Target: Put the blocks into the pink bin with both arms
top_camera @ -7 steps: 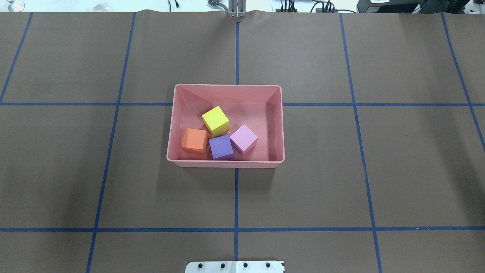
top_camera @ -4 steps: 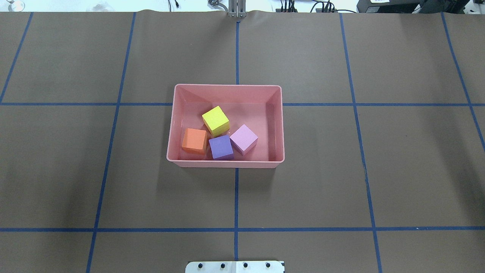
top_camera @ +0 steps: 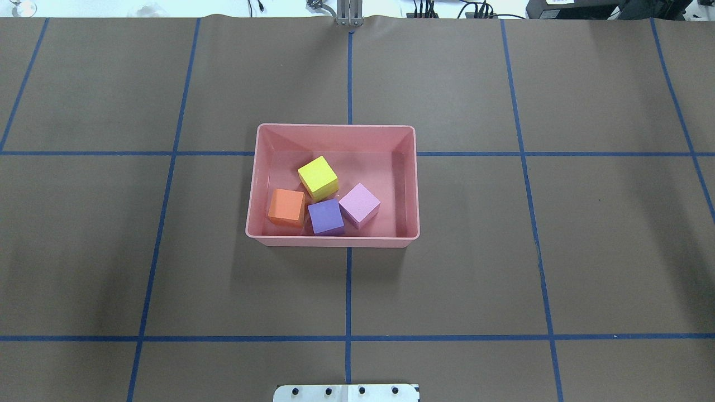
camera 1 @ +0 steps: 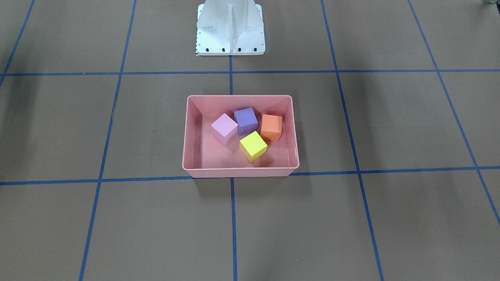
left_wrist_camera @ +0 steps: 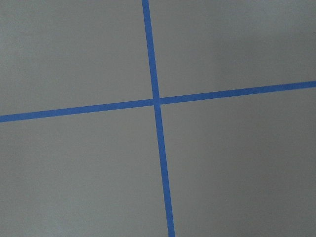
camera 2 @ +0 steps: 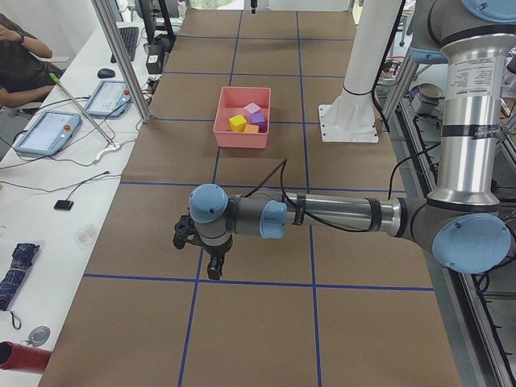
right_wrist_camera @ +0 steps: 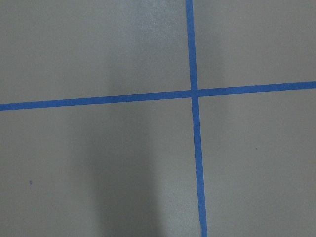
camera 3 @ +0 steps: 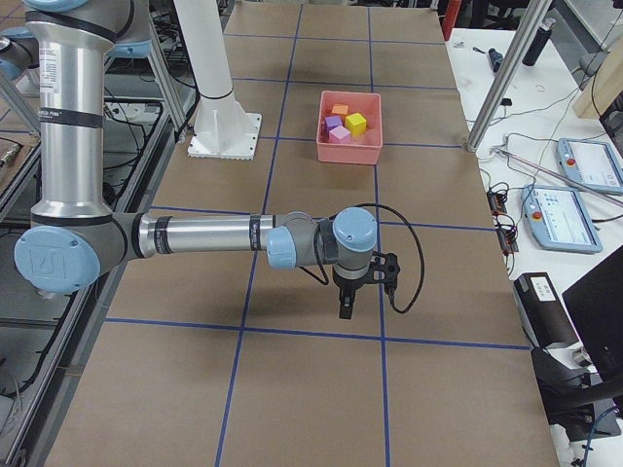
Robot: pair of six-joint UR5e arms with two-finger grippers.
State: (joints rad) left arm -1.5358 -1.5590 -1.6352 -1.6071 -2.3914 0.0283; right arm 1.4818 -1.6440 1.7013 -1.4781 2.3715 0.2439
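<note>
Pink bin [top_camera: 335,127] at the centre of the worktop [top_camera: 503,279], loaded
Yellow block [top_camera: 318,177], orange block [top_camera: 286,206], purple block [top_camera: 326,216] and light pink block [top_camera: 359,204] sat inside, clustered toward its robot-side wall; left fingers [camera 2: 214,270] and right fingers [camera 3: 344,306] hung well apart from it, their opening impossible to tell

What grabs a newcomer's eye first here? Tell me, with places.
The pink bin at the middle of the table holds four bright blocks: yellow, orange, purple and light pink, clustered toward the robot's side. In the side views the left gripper and right gripper hang low over the table, well away from the bin.
</note>
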